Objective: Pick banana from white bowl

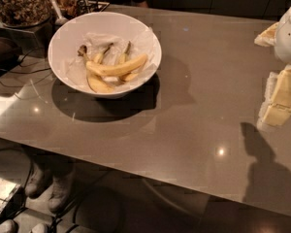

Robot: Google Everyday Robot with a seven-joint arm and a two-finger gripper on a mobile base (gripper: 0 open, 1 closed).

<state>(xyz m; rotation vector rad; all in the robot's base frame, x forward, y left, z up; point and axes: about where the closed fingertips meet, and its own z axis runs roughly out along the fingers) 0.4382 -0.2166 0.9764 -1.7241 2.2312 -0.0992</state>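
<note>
The white bowl (63,35) stands on the grey table at the upper left, lined with crinkled white paper. The banana (117,68), long and gently curved, lies across the top of two shorter bananas (99,84) inside it, its dark stem tip pointing to the left. My gripper (273,67) is at the right edge of the view, far to the right of the bowl and above the table. Its two pale yellow fingers (281,98) stand apart and hold nothing. Much of the gripper is cut off by the frame edge.
A glass jar of granola (19,4) and a tray with utensils (80,4) stand behind the bowl. A dark object with cables (2,52) lies to its left. The table's front edge (136,171) runs across the lower view; shoes (53,188) show on the floor.
</note>
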